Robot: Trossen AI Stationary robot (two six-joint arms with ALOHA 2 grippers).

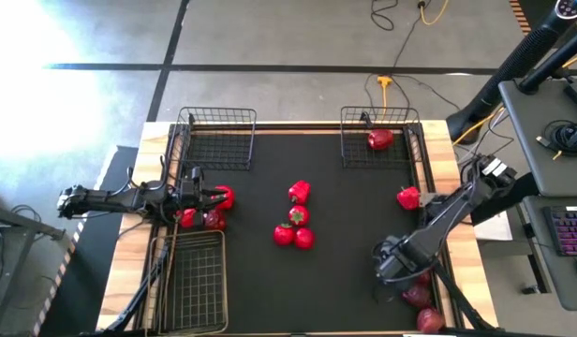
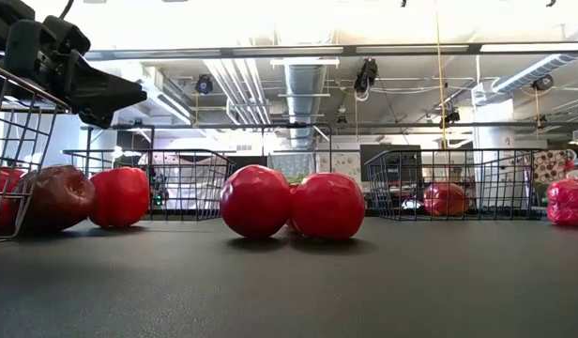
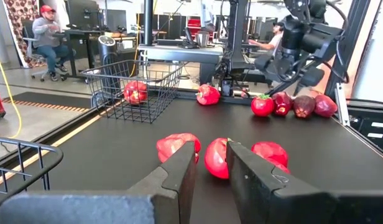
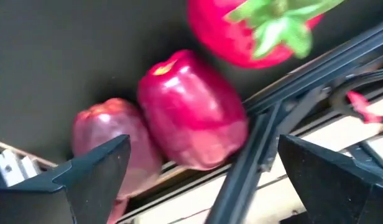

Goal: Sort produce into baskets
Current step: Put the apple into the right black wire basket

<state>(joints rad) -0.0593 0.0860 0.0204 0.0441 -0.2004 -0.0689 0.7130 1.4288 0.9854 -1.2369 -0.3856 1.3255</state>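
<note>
From where I sit the sort has barely begun: only one red piece point(image 1: 380, 139) lies inside a basket, the one at the far right corner point(image 1: 401, 154) of the bench point(image 1: 345, 281). The basket at the far left corner point(image 1: 216, 145) looks empty, and so does the long basket point(image 1: 197, 281) at the near left corner. Everything else is loose on the mat. A cluster of four point(image 1: 296, 220) sits mid-bench, with what looks like a pepper at its far end and rounder fruit nearer me. A pepper point(image 1: 408, 197) lies alone by the right edge. Several dark apples point(image 1: 420, 298) bunch at the near right corner, right against the bench's edge rail. Three more pieces point(image 1: 206, 213) sit by the left edge, just beyond the long basket. My left gripper point(image 3: 210, 163) hovers low over that left group, fingers nearly closed with just a narrow gap; I see nothing held between them. My right gripper point(image 4: 204, 165) hangs over the apples at the near right corner, fingers spread wide and empty, an apple point(image 4: 191, 109) and a green-topped tomato point(image 4: 253, 28) lying beyond them. By my count about a dozen pieces are left to place, so I judge the job nearly all ahead of me.
</note>
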